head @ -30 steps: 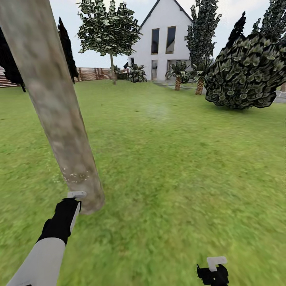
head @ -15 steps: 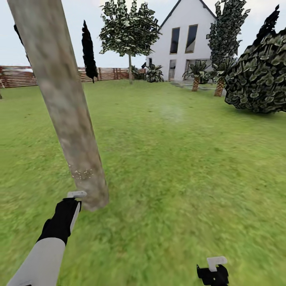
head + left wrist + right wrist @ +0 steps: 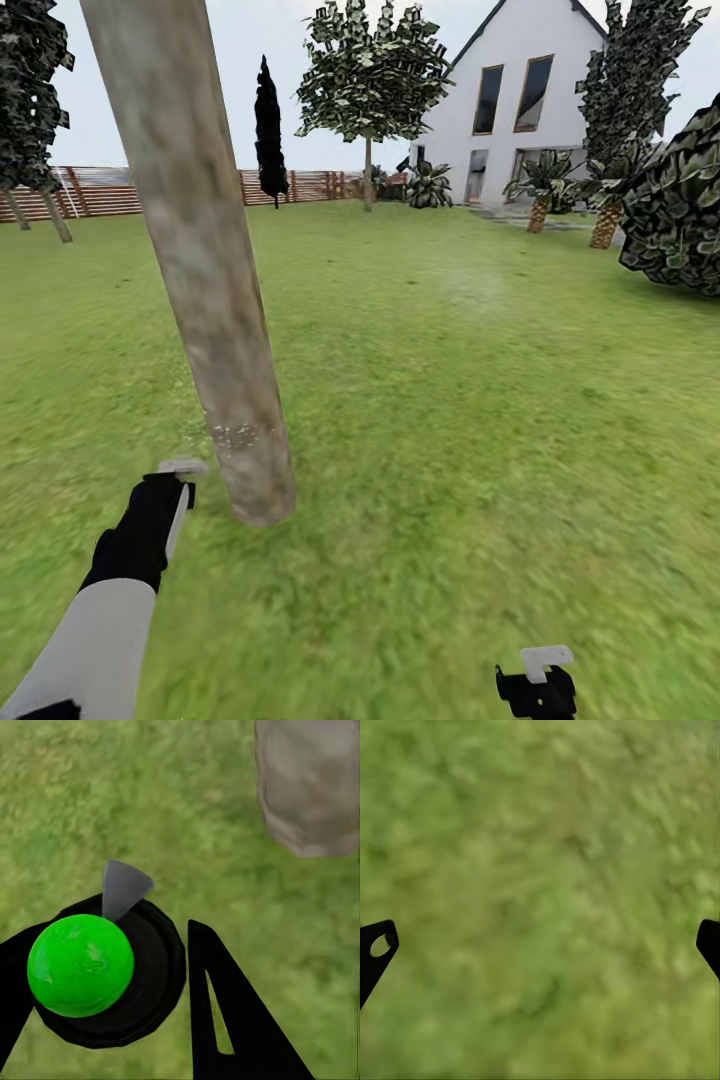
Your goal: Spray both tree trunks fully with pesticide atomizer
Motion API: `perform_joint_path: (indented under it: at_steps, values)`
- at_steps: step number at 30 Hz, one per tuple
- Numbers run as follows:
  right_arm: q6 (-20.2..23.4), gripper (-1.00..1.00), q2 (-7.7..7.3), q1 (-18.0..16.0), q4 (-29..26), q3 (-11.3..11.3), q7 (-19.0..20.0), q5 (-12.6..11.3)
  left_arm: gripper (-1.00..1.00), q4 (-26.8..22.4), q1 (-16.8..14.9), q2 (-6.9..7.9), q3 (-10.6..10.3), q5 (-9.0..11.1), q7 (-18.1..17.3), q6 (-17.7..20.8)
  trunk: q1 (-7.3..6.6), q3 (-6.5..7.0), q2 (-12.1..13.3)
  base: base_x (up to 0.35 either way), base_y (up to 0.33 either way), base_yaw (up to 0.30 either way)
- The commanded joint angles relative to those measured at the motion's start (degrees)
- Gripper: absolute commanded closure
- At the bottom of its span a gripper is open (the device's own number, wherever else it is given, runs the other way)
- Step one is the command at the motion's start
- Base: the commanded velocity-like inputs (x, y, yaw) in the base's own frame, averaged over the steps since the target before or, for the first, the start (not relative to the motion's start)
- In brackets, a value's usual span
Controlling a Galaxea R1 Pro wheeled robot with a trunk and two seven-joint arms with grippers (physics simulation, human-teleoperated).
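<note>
A thick, pale grey-tan tree trunk (image 3: 215,300) rises from the lawn just ahead, with fine white specks (image 3: 238,436) near its base. My left gripper (image 3: 168,492) hangs low, a short way left of the trunk's foot and apart from it. In the left wrist view this gripper (image 3: 112,956) is shut on the pesticide atomizer (image 3: 82,964), a bright green ball on a black round body with a grey nozzle (image 3: 120,886), and the trunk's base (image 3: 311,787) lies beyond. My right gripper (image 3: 535,685) sits low at the right, and its fingers (image 3: 375,949) stand wide apart over bare grass.
Another leafy tree (image 3: 370,75) with a bare trunk stands far off by the brown slat fence (image 3: 100,192). A white house (image 3: 520,100), short palms (image 3: 540,195), a dark conifer (image 3: 268,130) and a big dark bush (image 3: 680,210) line the back and right. Lawn spreads all round.
The whole picture has slid to the right, so the camera has turned left. My left gripper now sits slightly further from the trunk's base. The right gripper is unchanged.
</note>
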Motion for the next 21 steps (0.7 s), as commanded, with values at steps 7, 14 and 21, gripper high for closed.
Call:
perform_joint_path:
  at_steps: [7, 14, 21]
  values:
    - [-0.22, -1.00, -0.33, -0.05, 0.09, -0.40, -0.18, 0.60, 1.00, -0.13, -6.04, -0.65, -3.98, -0.02, -2.16, 5.31, -0.01, -0.05, -0.02, 0.000, 0.000, 0.004]
    - [-0.15, -1.00, -0.34, -0.05, 0.09, -0.40, -0.18, 0.60, 1.00, -0.31, -5.96, -0.77, -4.36, 0.08, -2.16, 6.06, -0.01, -0.05, -0.02, 0.138, -0.067, 0.000]
    - [-0.14, -1.00, -0.34, -0.05, 0.09, -0.40, -0.18, 0.60, 1.00, -0.34, -5.72, -0.61, -4.33, 0.11, -2.16, 6.21, -0.01, -0.05, -0.02, 0.101, -0.220, 0.000]
